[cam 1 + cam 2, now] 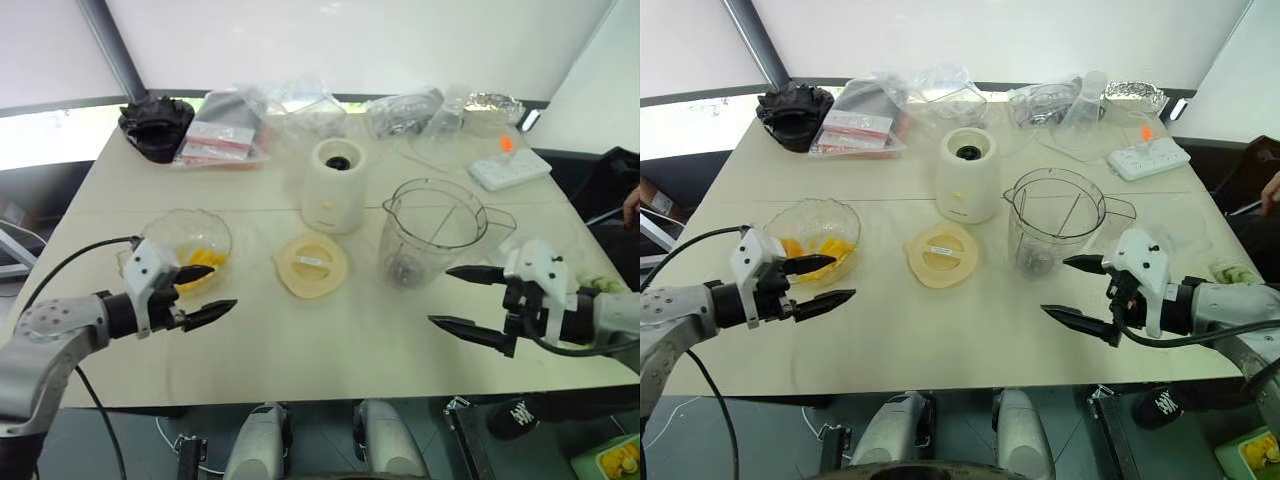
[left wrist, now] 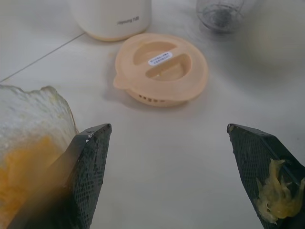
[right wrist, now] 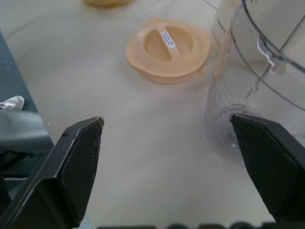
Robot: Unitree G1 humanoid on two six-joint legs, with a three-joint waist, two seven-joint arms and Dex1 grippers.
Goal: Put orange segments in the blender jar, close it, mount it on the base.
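At our far left, the left gripper [image 1: 204,291] hangs with its two black fingers spread wide and empty, one tip at the near rim of the shallow clear crinkled dish [image 1: 190,228], though a smear of pulp clings to one pad [image 2: 275,198]. In that dish lie the small glossy yellow-orange orange segments [image 1: 203,261]. We judge them soft, wet and slippery, easy to crush, so a light pinch across one piece's middle looks best.

Next along the pale table [image 1: 330,340] lies the flat round cream lid [image 1: 311,265], well apart from both grippers. Just behind it stands the cream-white squat cylindrical base [image 1: 334,185] with its dark round socket on top; it looks heavy and steady enough to stay put.

To its right, just beside it, stands the large clear plastic blender jar [image 1: 432,232], upright and uncovered, with a pour spout, a side handle and a metal blade at the bottom; we see no fruit in it. We expect it to be light, stiff and smooth-walled, so the handle or rim offers the surest hold.

At the far right, the right gripper [image 1: 471,298] hovers near the jar, its fingers also spread wide and holding nothing.
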